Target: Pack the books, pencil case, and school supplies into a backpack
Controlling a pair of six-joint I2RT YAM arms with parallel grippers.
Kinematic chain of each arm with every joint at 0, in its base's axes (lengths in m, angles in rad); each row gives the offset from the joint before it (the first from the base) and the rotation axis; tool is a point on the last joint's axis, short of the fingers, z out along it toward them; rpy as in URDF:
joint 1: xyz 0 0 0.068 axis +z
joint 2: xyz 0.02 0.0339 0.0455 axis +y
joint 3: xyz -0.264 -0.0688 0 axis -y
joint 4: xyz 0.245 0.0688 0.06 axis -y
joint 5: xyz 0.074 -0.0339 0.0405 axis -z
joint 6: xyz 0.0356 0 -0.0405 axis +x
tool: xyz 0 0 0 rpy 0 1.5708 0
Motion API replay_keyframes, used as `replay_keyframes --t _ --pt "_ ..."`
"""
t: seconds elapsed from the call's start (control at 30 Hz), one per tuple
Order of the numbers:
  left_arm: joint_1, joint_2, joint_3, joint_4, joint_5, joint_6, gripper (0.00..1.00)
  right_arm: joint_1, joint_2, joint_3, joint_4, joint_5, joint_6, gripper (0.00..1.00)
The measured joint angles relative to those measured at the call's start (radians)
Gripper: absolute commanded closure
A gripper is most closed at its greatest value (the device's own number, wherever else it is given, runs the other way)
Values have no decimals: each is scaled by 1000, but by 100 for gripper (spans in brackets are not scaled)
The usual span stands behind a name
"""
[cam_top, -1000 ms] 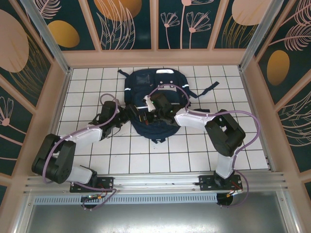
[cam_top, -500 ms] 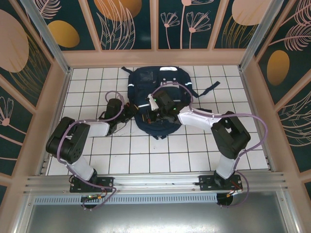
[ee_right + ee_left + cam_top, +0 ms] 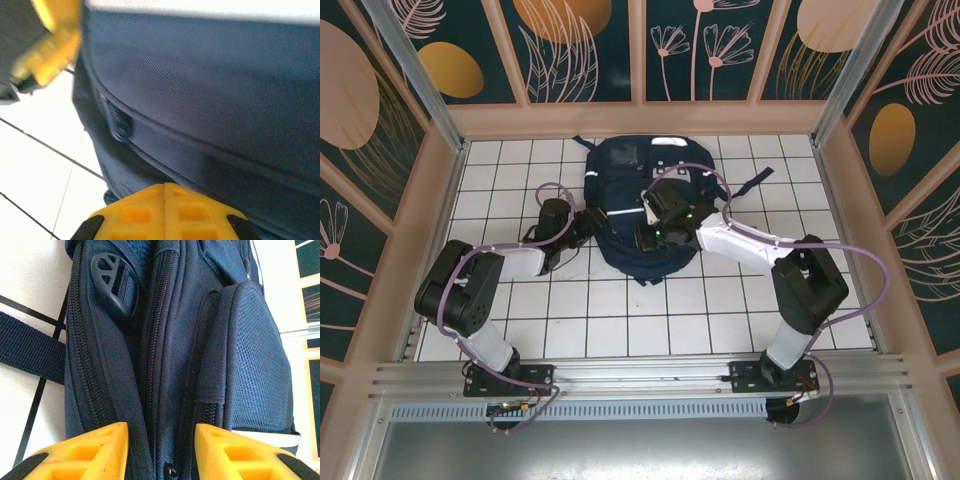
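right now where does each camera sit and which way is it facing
top external: above and behind, looking down on left arm, right arm, backpack
left wrist: on that wrist, facing backpack zippers; left pincer open
right wrist: on that wrist, facing backpack fabric; right pincer shut
shared: all three see the backpack

Backpack (image 3: pixel 620 170) lying at far middle of counter (image 3: pixel 720 310). Left tool (image 3: pixel 161 445) pressing against its left side; right tool (image 3: pixel 165 197) sitting over its near half.
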Motion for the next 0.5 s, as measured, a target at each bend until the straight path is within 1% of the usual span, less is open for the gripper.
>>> replay_keyframes --t 0.13,0.27,0.4,0.5 --pt "0 -13 -23 6 27 -6 64 6 35 87 33 -5 10 79" --pt "0 -47 -77 8 58 -6 64 17 116 164 48 -7 14 74" --pt "0 -69 -112 8 76 -6 64 37 162 170 42 -7 23 68" --pt "0 -72 -119 8 82 -6 67 52 171 170 34 -8 37 65"
